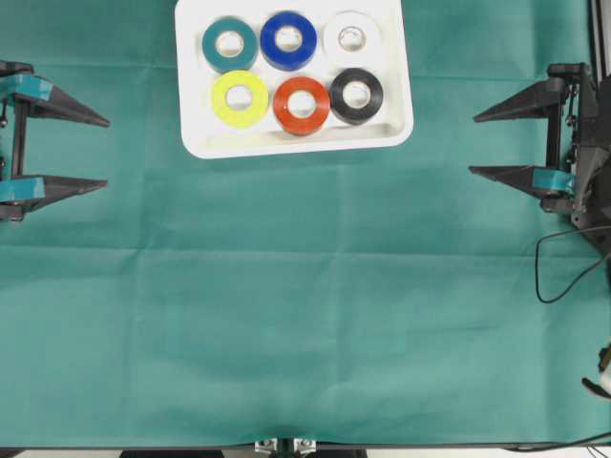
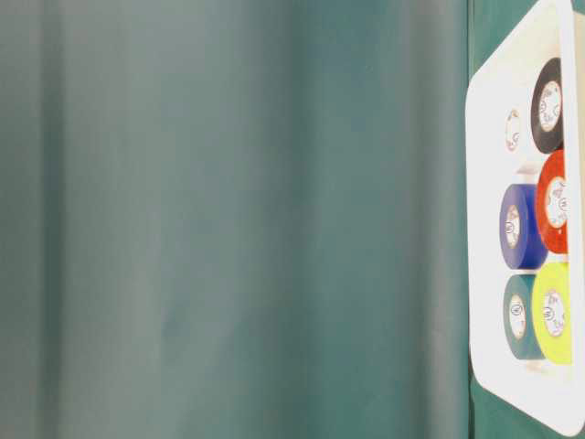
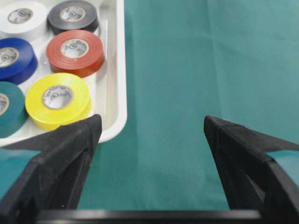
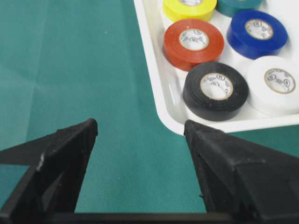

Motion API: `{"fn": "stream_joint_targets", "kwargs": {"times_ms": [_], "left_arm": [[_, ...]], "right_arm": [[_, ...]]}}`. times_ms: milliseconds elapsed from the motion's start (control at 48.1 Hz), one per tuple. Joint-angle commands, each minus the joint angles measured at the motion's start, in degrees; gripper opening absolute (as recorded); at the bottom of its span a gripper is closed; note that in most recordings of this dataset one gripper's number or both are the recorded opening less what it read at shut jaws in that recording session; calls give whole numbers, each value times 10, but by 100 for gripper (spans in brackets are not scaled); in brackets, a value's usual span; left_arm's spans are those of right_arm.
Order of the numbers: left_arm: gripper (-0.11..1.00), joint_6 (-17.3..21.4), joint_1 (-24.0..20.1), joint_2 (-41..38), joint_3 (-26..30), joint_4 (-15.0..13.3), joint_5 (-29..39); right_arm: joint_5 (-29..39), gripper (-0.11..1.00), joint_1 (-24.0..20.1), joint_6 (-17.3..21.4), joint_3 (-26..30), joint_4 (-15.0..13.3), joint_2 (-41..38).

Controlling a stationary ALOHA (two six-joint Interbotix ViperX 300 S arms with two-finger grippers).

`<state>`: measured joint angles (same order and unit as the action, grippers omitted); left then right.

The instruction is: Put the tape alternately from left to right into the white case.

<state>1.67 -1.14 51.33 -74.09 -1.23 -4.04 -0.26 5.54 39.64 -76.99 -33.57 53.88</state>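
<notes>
All 6 rolls of tape lie flat in the white case [image 1: 393, 105] at the upper middle of the overhead view, 2 rows of 3. The far row runs teal [image 1: 230, 44], blue [image 1: 288, 40], white [image 1: 351, 37]. The near row runs yellow [image 1: 239, 98], orange-red [image 1: 302, 105], black [image 1: 356, 94]. Neighbouring rolls sit touching or very nearly so, which reads as a tidy pack placed so that all 6 fit inside the raised rim. A strip of bare tray floor remains along the case's near edge.

Each roll is glossy, with a pale printed core facing up, and all look the same size. The case is shallow, white plastic, with rounded corners. It rests on the green cloth [image 1: 305, 315], which shows light fold creases.

You have no roll left on the cloth, so by this layout the filling looks finished. Your left gripper [image 1: 86, 153] waits at the left edge of the overhead view, jaws apart and holding nothing. Your right gripper [image 1: 487, 143] waits at the right edge, jaws spread wide and likewise bare. Both stand well apart from the case, likely parked there to keep the tray unobstructed.
</notes>
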Motion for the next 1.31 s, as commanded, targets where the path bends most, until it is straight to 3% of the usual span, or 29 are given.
{"fn": "stream_joint_targets", "kwargs": {"times_ms": [0,1288], "left_arm": [[54,1,-3,7,-1,-3,-4],[54,0,-8,54,-32,-3,0]], "right_arm": [[-2,82,0,4,4,0,-2],[-2,82,0,8,-3,0,7]]}}
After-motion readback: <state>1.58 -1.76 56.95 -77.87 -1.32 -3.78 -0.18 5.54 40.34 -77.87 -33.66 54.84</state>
